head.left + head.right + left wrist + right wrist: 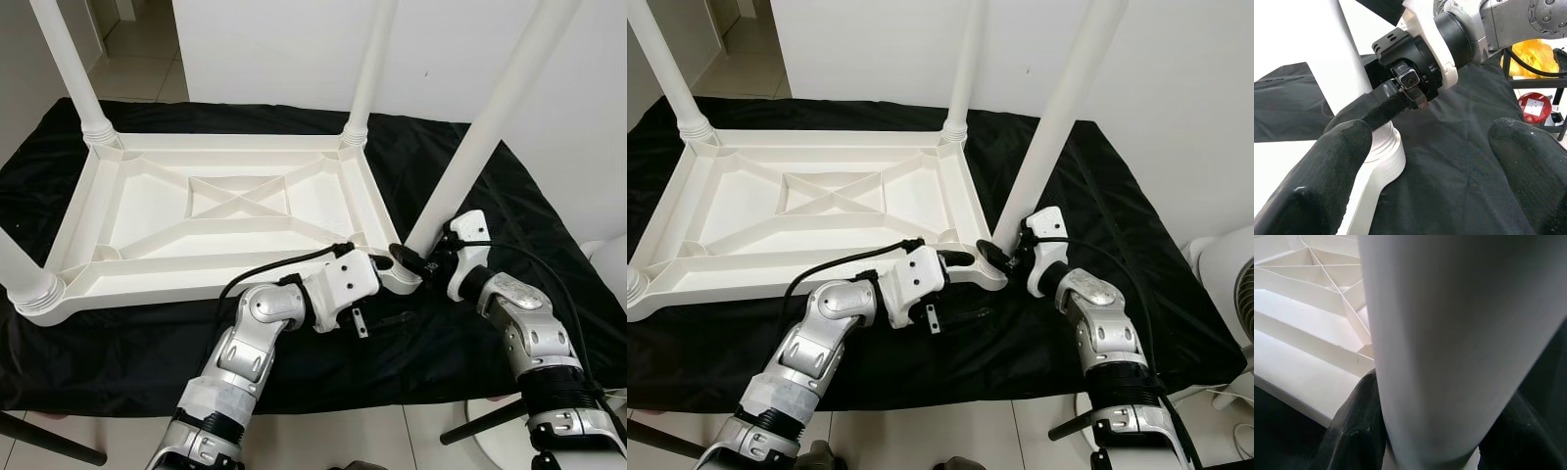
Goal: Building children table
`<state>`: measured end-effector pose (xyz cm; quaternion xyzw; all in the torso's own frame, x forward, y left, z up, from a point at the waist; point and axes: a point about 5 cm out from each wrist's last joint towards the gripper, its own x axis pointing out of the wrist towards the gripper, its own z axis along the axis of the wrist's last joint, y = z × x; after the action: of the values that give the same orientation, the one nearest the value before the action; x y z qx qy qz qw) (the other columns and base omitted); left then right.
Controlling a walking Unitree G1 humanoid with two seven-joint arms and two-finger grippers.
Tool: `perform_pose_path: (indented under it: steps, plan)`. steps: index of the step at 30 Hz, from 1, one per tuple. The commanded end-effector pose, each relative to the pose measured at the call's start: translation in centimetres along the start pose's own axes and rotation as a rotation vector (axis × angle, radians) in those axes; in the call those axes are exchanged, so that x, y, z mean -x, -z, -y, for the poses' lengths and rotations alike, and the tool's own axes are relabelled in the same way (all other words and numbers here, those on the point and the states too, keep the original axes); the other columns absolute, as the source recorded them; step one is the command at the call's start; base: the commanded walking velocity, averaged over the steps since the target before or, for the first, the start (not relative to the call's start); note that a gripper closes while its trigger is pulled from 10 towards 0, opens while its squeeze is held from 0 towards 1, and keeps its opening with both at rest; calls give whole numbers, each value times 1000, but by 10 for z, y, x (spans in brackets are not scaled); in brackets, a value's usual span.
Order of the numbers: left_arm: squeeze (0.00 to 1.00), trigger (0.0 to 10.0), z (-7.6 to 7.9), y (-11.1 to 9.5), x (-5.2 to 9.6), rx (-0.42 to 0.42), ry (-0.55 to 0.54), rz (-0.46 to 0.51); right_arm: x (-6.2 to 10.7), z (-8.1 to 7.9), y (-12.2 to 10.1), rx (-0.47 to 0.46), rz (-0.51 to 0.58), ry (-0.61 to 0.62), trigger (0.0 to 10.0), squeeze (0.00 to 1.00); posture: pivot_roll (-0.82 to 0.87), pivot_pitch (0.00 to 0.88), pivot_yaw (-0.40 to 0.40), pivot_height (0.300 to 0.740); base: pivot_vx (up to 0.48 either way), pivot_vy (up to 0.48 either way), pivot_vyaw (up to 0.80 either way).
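The white children's table [147, 211] lies upside down on a black cloth [118, 352]. Its legs stand up at the far left [69, 64], far right [370, 69] and near left [20, 269] corners. The near right leg [500, 108] leans outward from its corner socket. My right gripper [416, 257] is shut on that leg's base, and its black fingers [1354, 431] flank the white tube. My left gripper [1420, 176] is open just beside the same corner, one finger [1322, 181] in front of the socket and the other over the cloth.
A white wall runs behind the table. A white fan [1225, 284] stands at the right, off the cloth. Dark stand legs [49, 441] cross the tiled floor near my feet. A yellow object [1537, 54] and a red one [1533, 105] lie beyond the cloth.
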<state>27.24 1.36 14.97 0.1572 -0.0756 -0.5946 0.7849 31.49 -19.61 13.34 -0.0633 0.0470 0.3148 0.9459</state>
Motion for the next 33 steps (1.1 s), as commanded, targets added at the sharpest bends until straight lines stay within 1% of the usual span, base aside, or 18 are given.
perform_pose_path:
  steps: [1,2,4,5,9,11,13,14,17,19,20,24,26,28,30,31,32,33]
  plan:
    - [0,10000,-9,-2,0,-7,-173,0,1,-7,14,-20,-49,-46,0,0,23,0,-72,740,0,0,0]
    - [0,10000,-9,-2,0,-7,-172,1,2,-6,14,-16,-45,-21,6353,0,22,0,-70,740,0,0,0]
    - [0,10000,-9,-2,0,-6,-171,1,3,-5,14,-12,-41,-3,6353,0,22,0,-71,740,0,0,0]
    - [0,10000,-9,-2,0,-6,-171,1,3,-4,14,-10,-38,8,10000,0,22,0,-71,740,0,0,0]
    - [0,10000,-8,-2,0,-5,-168,1,3,-2,12,-30,-25,65,10000,0,20,0,-71,740,0,0,0]
    - [0,10000,-7,-2,0,-3,-166,0,1,-3,12,-33,-37,162,10000,0,21,0,-71,740,0,0,0]
    - [0,10000,-7,-2,0,-2,-166,0,0,-3,12,-30,-43,185,10000,0,21,0,-71,740,0,0,0]
    - [0,10000,-6,-1,0,-1,-165,-1,-1,-6,12,-38,-51,230,10000,0,21,0,-71,740,0,0,0]
    - [0,10000,-6,-1,0,0,-165,-1,-3,-9,11,-56,-53,270,10000,0,21,0,-72,740,0,0,0]
    - [0,10000,-5,-1,0,2,-163,-1,-6,-15,9,-64,-50,347,10000,0,21,0,-72,740,0,0,0]
    - [0,10000,-5,-1,0,2,-163,-1,-6,-15,9,-64,-50,347,10000,0,21,0,-72,740,0,0,0]
    - [0,10000,-4,0,1,3,-161,-3,-8,-24,4,-77,-33,423,10000,0,23,0,-76,740,0,0,0]
    - [0,10000,-3,0,2,4,-162,-5,-9,-30,0,-85,-15,540,10000,0,25,0,-78,740,0,0,0]
    - [0,10000,-3,0,2,4,-162,-5,-9,-30,0,-85,-15,540,10000,0,25,0,-78,740,0,0,0]
    - [0,10000,-3,0,2,5,-162,-5,-8,-37,-3,-102,2,725,10000,0,30,0,-82,740,0,0,0]
    - [0,10000,-3,0,2,5,-162,-5,-8,-37,-3,-102,2,725,10000,0,30,0,-82,740,0,0,0]
    - [0,10000,-3,0,2,5,-162,-6,-8,-43,-3,-126,-1,808,10000,0,30,0,-80,740,0,0,0]
    - [0,10000,-3,0,2,5,-162,-6,-8,-43,-3,-126,-1,808,10000,0,30,0,-80,740,0,0,0]
